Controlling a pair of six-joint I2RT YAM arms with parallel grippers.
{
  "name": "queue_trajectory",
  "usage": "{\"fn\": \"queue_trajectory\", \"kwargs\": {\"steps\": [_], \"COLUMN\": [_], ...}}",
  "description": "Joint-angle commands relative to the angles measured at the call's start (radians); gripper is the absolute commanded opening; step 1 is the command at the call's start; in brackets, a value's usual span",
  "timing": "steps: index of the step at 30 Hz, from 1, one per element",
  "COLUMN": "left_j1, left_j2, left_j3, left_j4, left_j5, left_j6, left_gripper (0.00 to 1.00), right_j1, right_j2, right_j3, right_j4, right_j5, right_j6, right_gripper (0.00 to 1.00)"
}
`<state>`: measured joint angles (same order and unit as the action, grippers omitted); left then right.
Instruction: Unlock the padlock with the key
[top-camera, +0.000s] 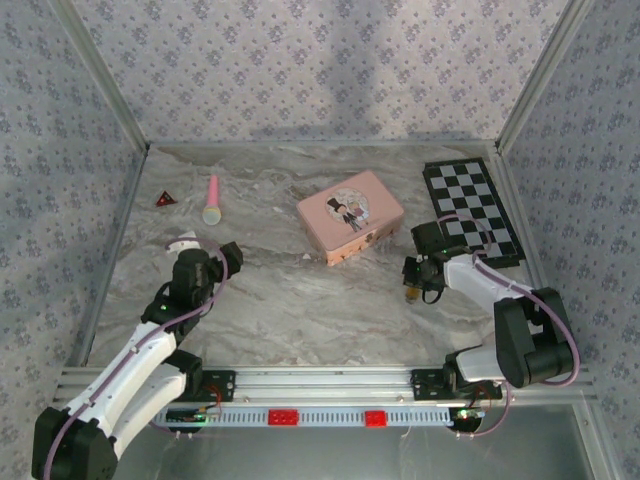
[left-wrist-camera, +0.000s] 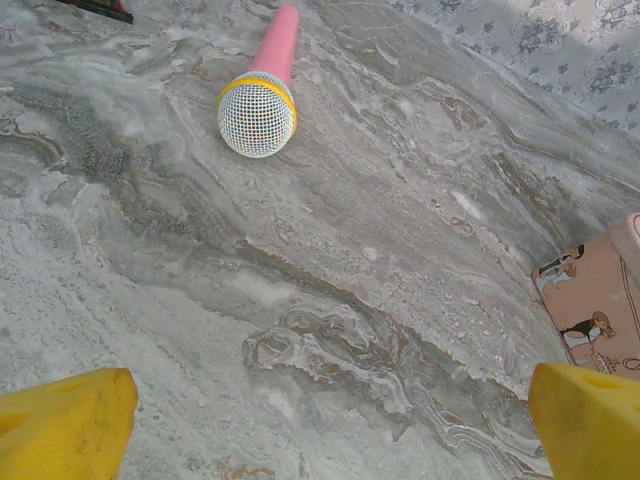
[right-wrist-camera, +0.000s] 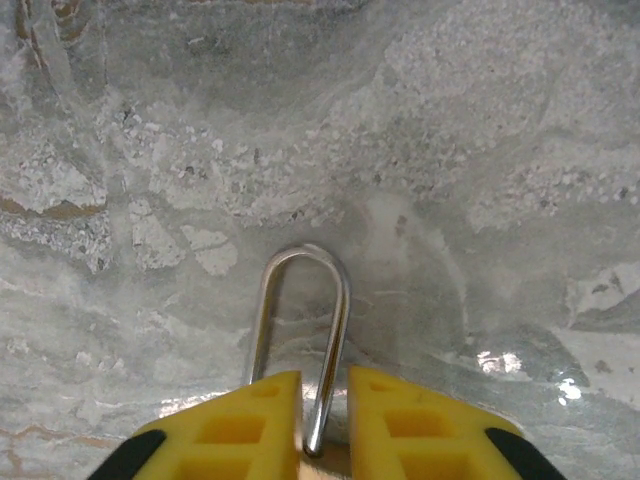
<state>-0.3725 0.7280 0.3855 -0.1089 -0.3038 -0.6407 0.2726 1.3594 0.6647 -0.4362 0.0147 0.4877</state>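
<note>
The right pincer (right-wrist-camera: 323, 385), low over the marbled table (top-camera: 300, 320) near the chequered board (top-camera: 470, 210), stands narrow just above the padlock (right-wrist-camera: 305, 251), whose silvery shackle juts out from under the yellow fingers (right-wrist-camera: 400, 420). The left pincer (left-wrist-camera: 330, 405) is spread wide above bare table, with the pink toy microphone (left-wrist-camera: 258, 110) ahead of it and the pink tin (left-wrist-camera: 600, 310) at its right.

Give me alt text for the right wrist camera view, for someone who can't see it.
The right gripper, with yellow fingers nearly closed, is just above a small padlock, whose silver loop sticks out from under them. Behind it lies a grey marbled table.
</note>
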Motion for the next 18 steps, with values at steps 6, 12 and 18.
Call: {"fn": "queue_trajectory", "kwargs": {"steps": [6,12,18], "left_j1": [0.018,0.021,0.021], "left_j2": [-0.005,0.062,0.236], "left_j3": [0.047,0.113,0.241], "left_j4": [-0.103,-0.109,-0.122], "left_j5": [-0.136,-0.228,-0.399], "left_j6": [-0.036,0.009,0.066], "left_gripper": [1.0,1.0,1.0], "right_j1": [-0.007,-0.006,-0.007], "right_j2": [-0.126,-0.221,-0.369], "right_j3": [-0.003,0.036,0.064], "right_j4": [-0.041,-0.054,-0.014], "right_j5": [0.011,0.017,0.263], "right_j6": [-0.023,-0.062,-0.21], "right_gripper": [0.29,0.32,0.41]}}
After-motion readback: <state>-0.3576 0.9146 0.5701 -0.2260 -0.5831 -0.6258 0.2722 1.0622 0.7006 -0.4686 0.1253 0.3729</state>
